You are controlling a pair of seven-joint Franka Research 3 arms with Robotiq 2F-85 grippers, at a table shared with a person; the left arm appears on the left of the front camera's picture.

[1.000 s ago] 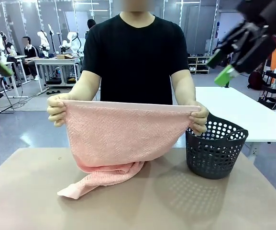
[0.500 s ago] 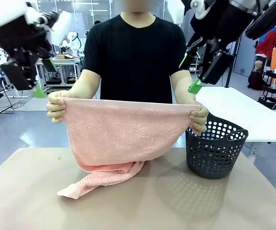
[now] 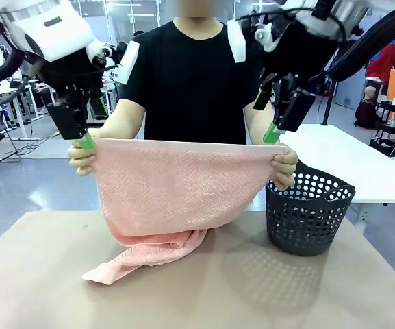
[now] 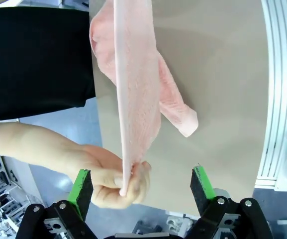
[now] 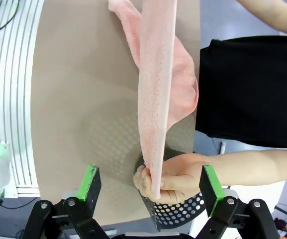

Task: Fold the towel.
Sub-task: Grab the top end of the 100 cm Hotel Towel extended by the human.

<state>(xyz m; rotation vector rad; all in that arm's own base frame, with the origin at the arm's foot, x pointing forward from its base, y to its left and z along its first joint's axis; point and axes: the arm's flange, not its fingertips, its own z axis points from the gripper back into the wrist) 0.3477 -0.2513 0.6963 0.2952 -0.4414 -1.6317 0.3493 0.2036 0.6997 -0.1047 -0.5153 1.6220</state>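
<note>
Swung in a lot over the last second: from blurry shapes up in the top corners of the front view to parked right over the towel's (image 3: 176, 185) top edge. No change in the towel or in the hands holding it up.

Starting with the left gripper (image 3: 87, 133) (image 4: 141, 181): fingers spread wide, gripping nothing, lower green pad tip right at the towel's top corner and the person's hand (image 3: 81, 156) pinching it. Can't tell if actually touching. From the wrist camera: towel (image 4: 136, 74) running edge-on up the middle between the two fingers, hand (image 4: 113, 181) with the pinched corner sitting in the gap, close up against one finger and well apart from the other.

Same deal with the right gripper (image 3: 274, 123) (image 5: 149, 178): fingers splayed, empty, lower pad tip just above the other top corner and the person's other hand (image 3: 286, 168). From its wrist camera: towel (image 5: 155, 74) hanging edge-on between the fingers, corner roughly centred in the gap, hand close up against one pad and clear of the other.

As for the towel itself: stretched out flat between the two hands, directly below both grippers, lower part bunched and trailing onto the table (image 3: 252, 295). Dark perforated basket (image 3: 310, 216) (image 5: 178, 214) on the table below the right gripper, just beside that end of the towel.
</note>
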